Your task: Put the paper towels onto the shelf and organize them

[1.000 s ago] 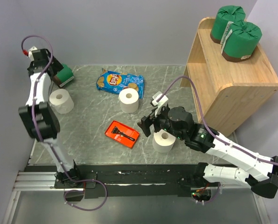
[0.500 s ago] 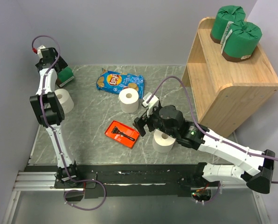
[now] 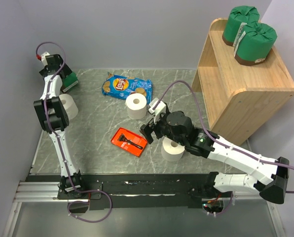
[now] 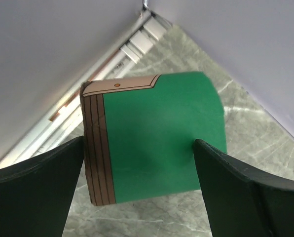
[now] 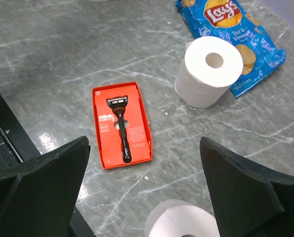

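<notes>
Reader: Position of the third green roll (image 4: 157, 128) relative to the left gripper (image 4: 139, 148)?

Legend: Just beyond its fingertips. The roll lies on its side on the table (image 3: 97, 133) in the far left corner. Its brown band is toward one finger and its green end toward the other, so its long axis appears to run from finger to finger. The jaws stand apart but do not yet straddle it; whether the pads touch the wrapping cannot be told. Closing around it would likely press on the two ends rather than on the curved side.

Reader: Right gripper (image 5: 144, 140)?

Legend: Spread wide, holding nothing, above the middle of the table. One white roll (image 5: 182, 220) stands upright just below it, hollow core up. A second white roll (image 5: 208, 69) stands farther off, against the edge of the chip bag (image 5: 236, 34). The red tray (image 5: 122, 126) with a razor lies ahead of the fingertips. This arm is the nearer one to both rolls. A third white roll (image 3: 64, 106) stands beside the left arm (image 3: 49, 111).

Reader: Contents of the shelf (image 3: 245, 84)?

Legend: Two more green rolls (image 3: 255, 42), upright and touching, on the top level at the far right. The lower level is hidden from above. Four rolls lie on the table, and the green one is the farthest from the shelf, across the table's full width.
</notes>
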`<state>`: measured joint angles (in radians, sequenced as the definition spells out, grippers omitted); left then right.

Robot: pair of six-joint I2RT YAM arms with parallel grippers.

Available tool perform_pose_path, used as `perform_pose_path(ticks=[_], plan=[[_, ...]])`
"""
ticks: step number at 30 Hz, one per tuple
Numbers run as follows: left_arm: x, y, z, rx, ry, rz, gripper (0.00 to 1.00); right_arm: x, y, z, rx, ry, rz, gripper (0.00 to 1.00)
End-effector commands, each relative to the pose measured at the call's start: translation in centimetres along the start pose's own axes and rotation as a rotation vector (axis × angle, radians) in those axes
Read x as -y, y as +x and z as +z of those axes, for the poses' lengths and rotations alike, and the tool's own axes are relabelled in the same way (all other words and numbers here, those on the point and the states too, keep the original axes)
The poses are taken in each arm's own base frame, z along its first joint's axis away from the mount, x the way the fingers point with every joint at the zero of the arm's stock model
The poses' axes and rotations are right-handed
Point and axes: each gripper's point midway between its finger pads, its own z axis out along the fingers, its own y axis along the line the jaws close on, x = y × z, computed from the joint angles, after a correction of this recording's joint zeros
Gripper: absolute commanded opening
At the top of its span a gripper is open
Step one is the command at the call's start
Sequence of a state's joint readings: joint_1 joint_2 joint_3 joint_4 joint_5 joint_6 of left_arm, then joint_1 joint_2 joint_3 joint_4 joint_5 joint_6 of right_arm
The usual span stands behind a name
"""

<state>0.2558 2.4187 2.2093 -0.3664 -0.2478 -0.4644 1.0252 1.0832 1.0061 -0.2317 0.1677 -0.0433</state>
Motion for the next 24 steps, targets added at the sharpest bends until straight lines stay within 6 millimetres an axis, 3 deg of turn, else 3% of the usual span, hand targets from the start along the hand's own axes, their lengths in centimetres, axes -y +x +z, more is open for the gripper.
perform_pose_path(ticks=[1,9,14,15,16,17,18,19,22,24], plan=[[0.3,0.0,0.0,0.002,0.031,-0.006,0.96,0.1,-1.3,0.3,0.029,0.015,-0.008,1.0],[0.7,2.1,-1.5,-0.046,0.089,0.0,0.98,-0.2,-1.5,0.1,0.031,0.002,0.015,0.99],[1.3,4.3,-4.9,-0.073,0.126,0.028,0.95,0.0,-1.8,-0.3,0.027,0.013,0.019,1.0],[1.9,2.9,-6.5,-0.036,0.153,0.027,0.93,0.0,-1.8,-0.3,0.027,0.013,0.023,1.0],[1.5,4.5,-7.1,-0.065,0.151,0.042,0.93,0.0,-1.9,-0.3,0.03,0.013,0.027,1.0],[2.1,4.4,-8.2,-0.051,0.172,0.061,0.93,-0.1,-2.0,-0.4,0.031,0.008,0.032,1.0],[3.0,2.0,-10.3,0.02,0.207,0.057,0.94,-0.3,-2.0,-0.3,0.028,-0.004,0.035,1.0],[2.8,2.5,-11.0,0.021,0.203,0.068,0.95,-0.4,-2.1,-0.3,0.03,-0.01,0.034,1.0],[3.8,0.0,-13.8,0.07,0.253,0.043,0.96,-0.8,-2.4,-0.2,0.03,-0.026,0.036,1.0],[3.6,-0.7,-14.0,0.089,0.246,0.039,0.98,-0.8,-2.4,-0.1,0.024,-0.026,0.035,0.99]])
